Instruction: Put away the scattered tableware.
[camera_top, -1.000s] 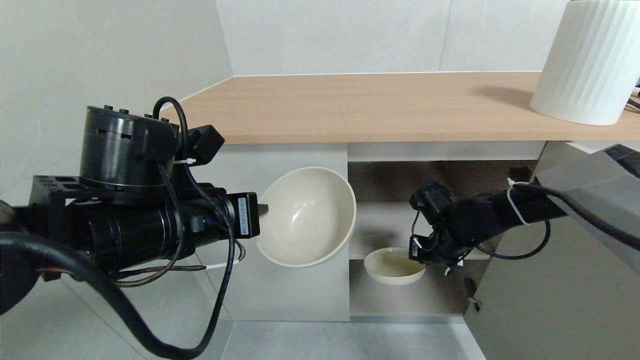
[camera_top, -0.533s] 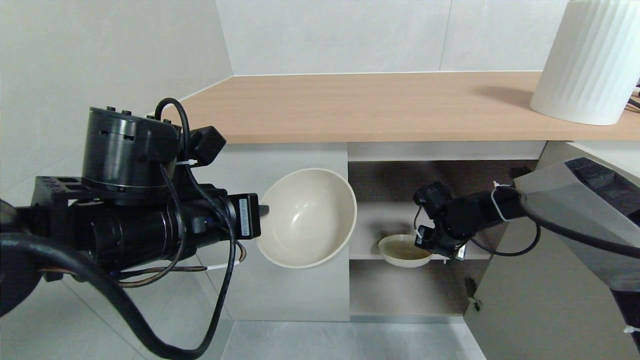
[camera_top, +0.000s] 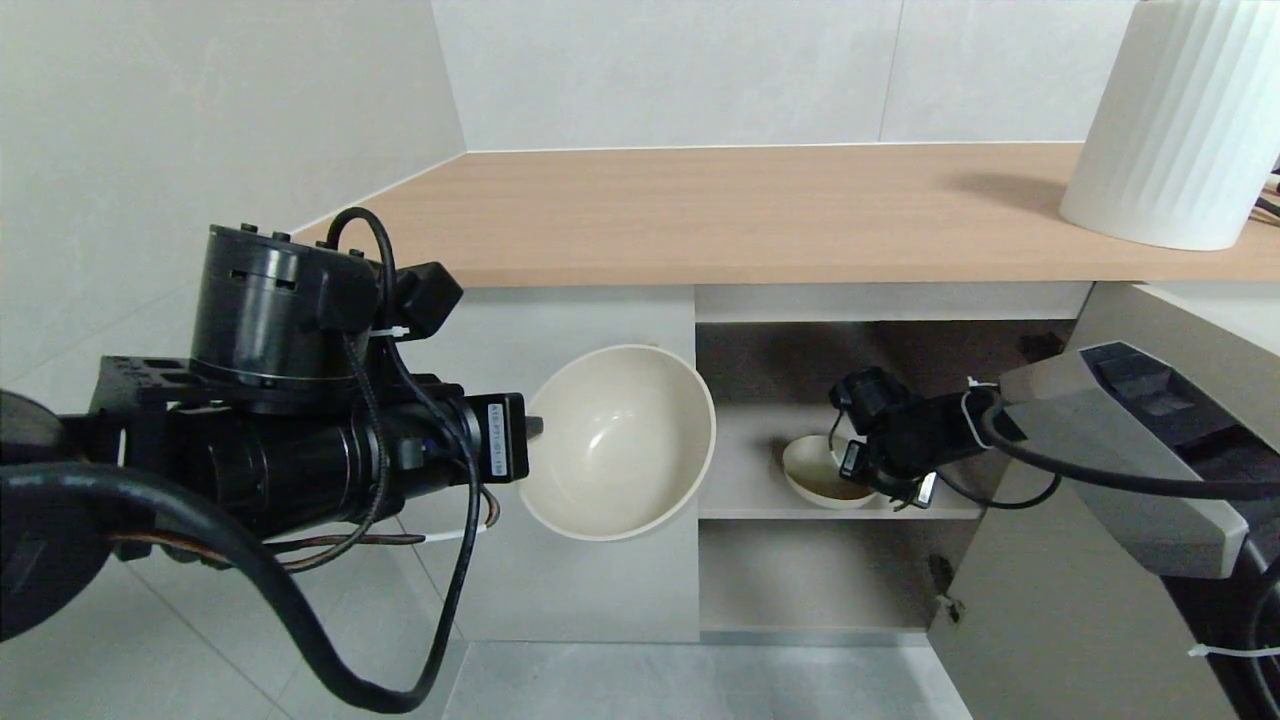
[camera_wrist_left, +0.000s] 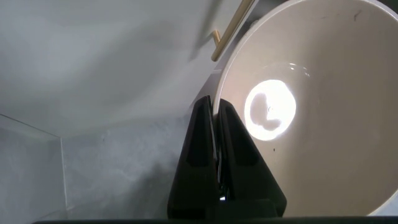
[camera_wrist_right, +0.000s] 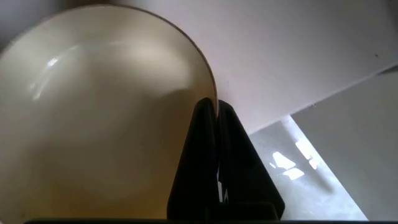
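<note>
Grips the small bowl (camera_top: 822, 472) by its rim with the right gripper (camera_top: 890, 480), jaws pinching the thin wall edge-on, one inside and one outside. Holds it tilted over the shelf (camera_top: 745, 495) of the open cabinet, inside facing outward, low edge at or just above the shelf board; cannot tell whether touching yet. Probably chosen as a rim grip because it leaves the base free to settle flat on the shelf, and tilted so as to pass under the cabinet top. Judged as the placing step, nearly done: needs levelling, lowering, then letting go.

Keeps the large bowl (camera_top: 620, 442) out in front of the shelf, off to its left, before the shut cabinet door (camera_top: 590, 600). Pinches that rim the same way in the left gripper (camera_top: 531, 424), jaws closed tight on the wall, bowl on its side with the opening facing the head camera. Likely parked there to wait its turn.

Above the shelf, the wooden counter (camera_top: 750, 215), with a white ribbed container (camera_top: 1180, 120) toward its right end.
</note>
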